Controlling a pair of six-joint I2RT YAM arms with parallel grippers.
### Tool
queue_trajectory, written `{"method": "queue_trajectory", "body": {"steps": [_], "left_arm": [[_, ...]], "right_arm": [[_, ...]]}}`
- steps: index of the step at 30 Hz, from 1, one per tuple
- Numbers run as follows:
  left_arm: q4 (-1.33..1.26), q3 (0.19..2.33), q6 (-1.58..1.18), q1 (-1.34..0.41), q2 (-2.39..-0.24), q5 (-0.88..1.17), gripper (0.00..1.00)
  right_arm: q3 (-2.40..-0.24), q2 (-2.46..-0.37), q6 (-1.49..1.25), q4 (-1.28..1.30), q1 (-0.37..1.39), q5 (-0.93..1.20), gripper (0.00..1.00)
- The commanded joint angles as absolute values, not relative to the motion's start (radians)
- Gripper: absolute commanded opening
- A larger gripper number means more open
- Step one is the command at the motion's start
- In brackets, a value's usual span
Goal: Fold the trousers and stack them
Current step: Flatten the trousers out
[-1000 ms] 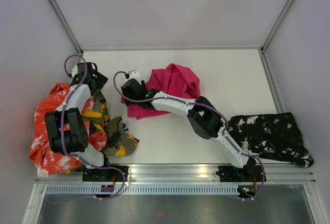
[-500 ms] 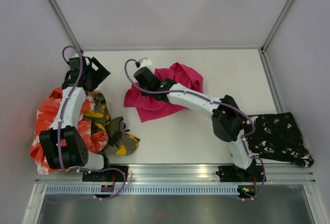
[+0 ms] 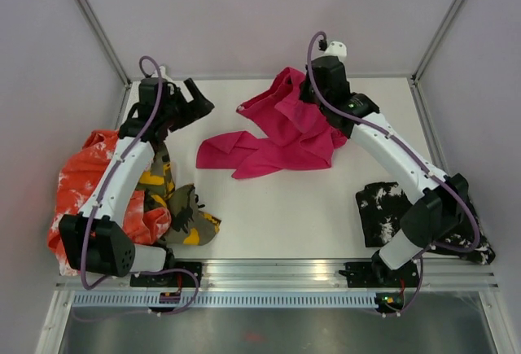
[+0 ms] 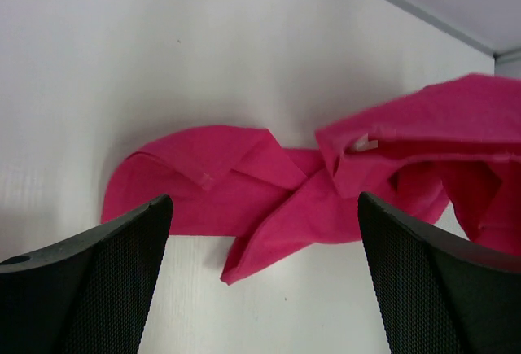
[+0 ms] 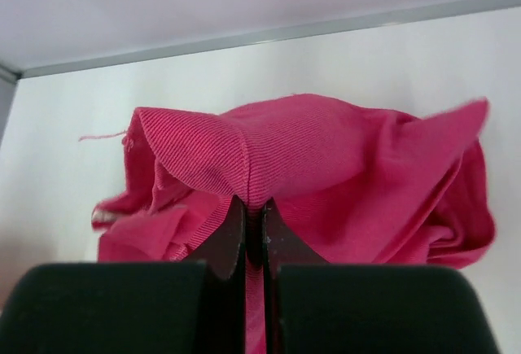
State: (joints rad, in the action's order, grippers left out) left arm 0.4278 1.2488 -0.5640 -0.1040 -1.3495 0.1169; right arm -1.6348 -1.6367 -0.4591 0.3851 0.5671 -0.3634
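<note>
The magenta-pink trousers (image 3: 281,142) lie stretched across the middle back of the table, one end raised. My right gripper (image 3: 308,93) is shut on a fold of their cloth (image 5: 277,155) near a seam, and the fabric drapes down from the closed jaws (image 5: 253,203). My left gripper (image 3: 202,102) hovers open to the left of the trousers. Its view looks between wide black fingers (image 4: 98,273) at the twisted leg end (image 4: 212,183) on the table. The left jaws hold nothing.
Orange-white mottled trousers (image 3: 77,199) and olive-yellow camouflage trousers (image 3: 175,207) are heaped at the left under the left arm. Black trousers with white splatters (image 3: 435,216) lie at the right front. Enclosure walls and metal rails (image 3: 269,77) bound the white table.
The right gripper shut on the magenta trousers and swung up and to the back right, pulling the cloth out long. The left gripper opened wider and moved back and to the right.
</note>
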Motion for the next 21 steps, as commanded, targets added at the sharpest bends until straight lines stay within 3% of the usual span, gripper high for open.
{"method": "queue_trajectory", "body": {"steps": [1, 8, 18, 21], "left_arm": [[0.373, 1.308, -0.500, -0.222, -1.400, 0.097, 1.00], [0.336, 1.405, -0.529, -0.386, -1.563, 0.115, 1.00], [0.158, 1.650, -0.598, -0.563, -1.945, 0.219, 1.00], [0.137, 1.683, -0.723, -0.580, -2.011, 0.129, 1.00]], "right_arm": [[-1.585, -1.522, -0.463, 0.365, 0.477, -0.371, 0.00], [-1.367, -1.379, -0.463, 0.376, 0.313, -0.339, 0.00], [-1.264, -1.344, -0.452, 0.361, 0.279, 0.053, 0.00], [-1.229, -1.316, -0.463, 0.344, 0.281, 0.087, 0.00]]}}
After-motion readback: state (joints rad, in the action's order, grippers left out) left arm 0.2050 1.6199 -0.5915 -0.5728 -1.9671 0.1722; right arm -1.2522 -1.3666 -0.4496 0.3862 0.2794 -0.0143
